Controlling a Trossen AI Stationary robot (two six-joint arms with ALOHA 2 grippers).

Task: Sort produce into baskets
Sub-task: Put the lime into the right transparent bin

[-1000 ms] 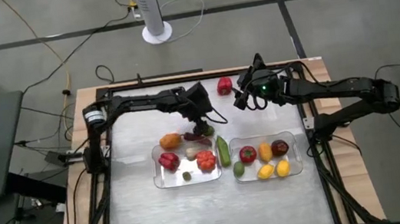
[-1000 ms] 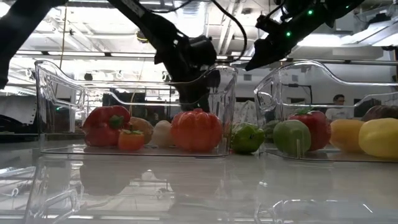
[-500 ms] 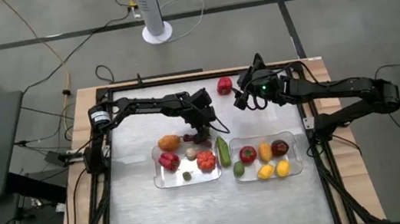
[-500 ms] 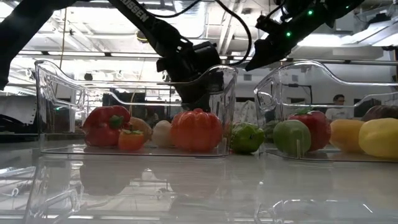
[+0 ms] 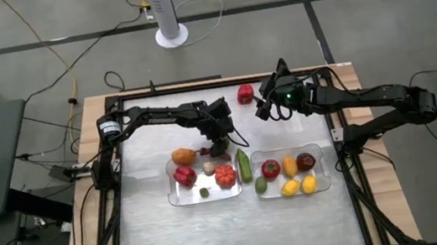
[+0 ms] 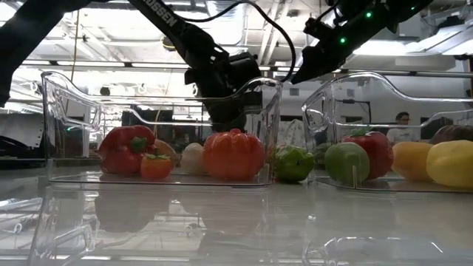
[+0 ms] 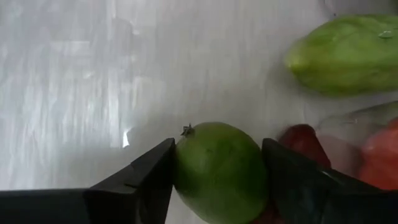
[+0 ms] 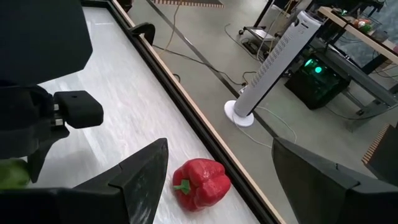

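My left gripper (image 5: 219,142) is low at the far rim of the left clear basket (image 5: 173,198), shut on a round green fruit (image 7: 217,171). That basket holds a red pepper (image 5: 183,175), a white bulb (image 5: 208,167) and an orange-red ribbed piece (image 5: 225,175). The right basket (image 5: 320,150) holds red, yellow and dark red pieces. A long green cucumber (image 5: 243,164) lies between the baskets. My right gripper (image 5: 264,105) is open in the air beside a loose red pepper (image 8: 200,183) that lies by the table's far edge. My left gripper pinches the green fruit by its two opposite sides (image 7: 181,163) between its two fingers (image 7: 147,182), which come at it from above. The stem end (image 7: 187,130) points away from the wrist. I cannot tell whether the fruit is lifted clear.
An orange piece (image 5: 182,155) lies on the table just beyond the left basket's far rim. A dark red piece (image 7: 303,139) lies right under my left gripper. A green fruit (image 5: 260,185) sits at the right basket's left end. A black frame (image 5: 196,82) borders the table.
My left gripper has gone down and a little toward the table's near edge, ending low at the left basket's far rim.
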